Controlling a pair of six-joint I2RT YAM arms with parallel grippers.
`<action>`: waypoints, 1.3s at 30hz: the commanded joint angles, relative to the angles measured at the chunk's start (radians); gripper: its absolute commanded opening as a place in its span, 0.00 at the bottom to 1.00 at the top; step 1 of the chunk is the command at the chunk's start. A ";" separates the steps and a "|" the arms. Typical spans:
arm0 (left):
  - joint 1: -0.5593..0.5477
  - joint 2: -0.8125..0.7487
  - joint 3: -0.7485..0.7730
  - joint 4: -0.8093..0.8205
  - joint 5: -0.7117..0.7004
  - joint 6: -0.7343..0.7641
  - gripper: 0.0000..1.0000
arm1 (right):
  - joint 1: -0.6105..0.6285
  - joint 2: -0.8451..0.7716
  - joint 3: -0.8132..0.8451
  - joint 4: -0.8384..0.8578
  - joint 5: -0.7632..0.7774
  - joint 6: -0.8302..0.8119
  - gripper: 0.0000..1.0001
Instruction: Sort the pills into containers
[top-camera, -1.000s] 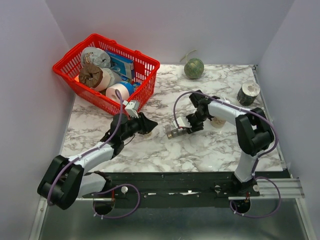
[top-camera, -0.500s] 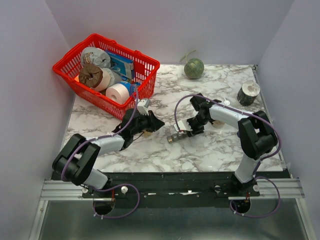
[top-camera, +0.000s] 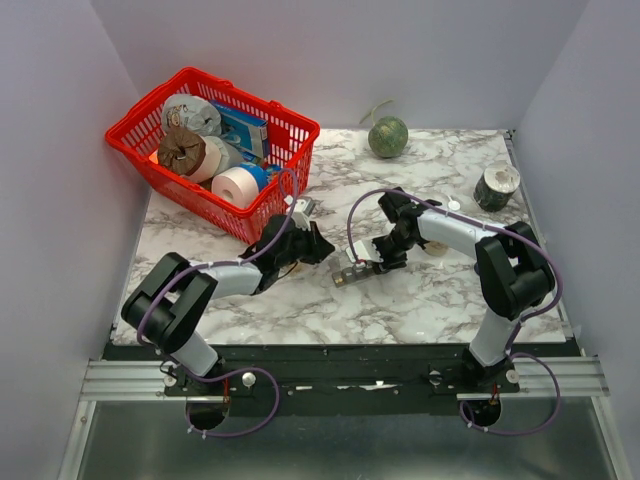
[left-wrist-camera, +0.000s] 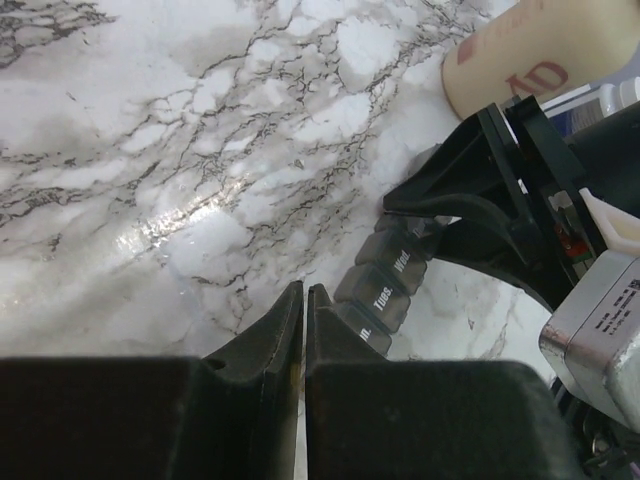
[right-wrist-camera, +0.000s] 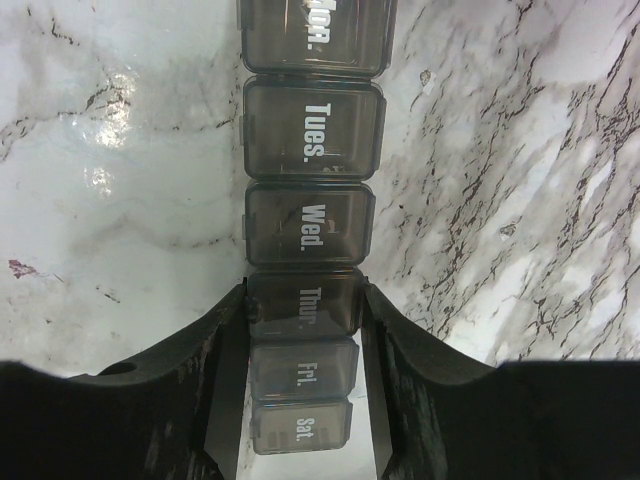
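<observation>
The containers are a dark-grey strip of day-labelled lidded boxes lying flat on the marble, lids facing up, also seen from above and from the left wrist. My right gripper is shut on the strip, its fingers pressed on both sides of the "Thur." box. My left gripper is shut, hovering just left of the strip's "Mon." end. A tan-yellow speck sits deep in the slit between its pads; I cannot tell whether it is one of the pills. Yellowish pills show in the strip's left end box.
A red wire basket full of goods stands at the back left, close behind the left arm. A beige bottle stands right behind the right gripper. A green ball and a dark white-capped bottle sit farther back right.
The left arm has stretched right towards the strip and its jaws have closed. The right gripper has tightened on the strip and barely moved.
</observation>
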 joint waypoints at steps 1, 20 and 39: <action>-0.009 0.007 0.015 -0.018 -0.066 0.042 0.12 | 0.012 -0.006 -0.019 0.012 -0.033 0.012 0.39; -0.032 -0.054 -0.056 -0.057 0.070 0.099 0.07 | 0.012 0.018 -0.013 0.025 0.004 0.047 0.37; -0.043 0.078 0.085 -0.320 0.168 0.144 0.05 | 0.012 0.041 -0.002 0.028 0.028 0.072 0.37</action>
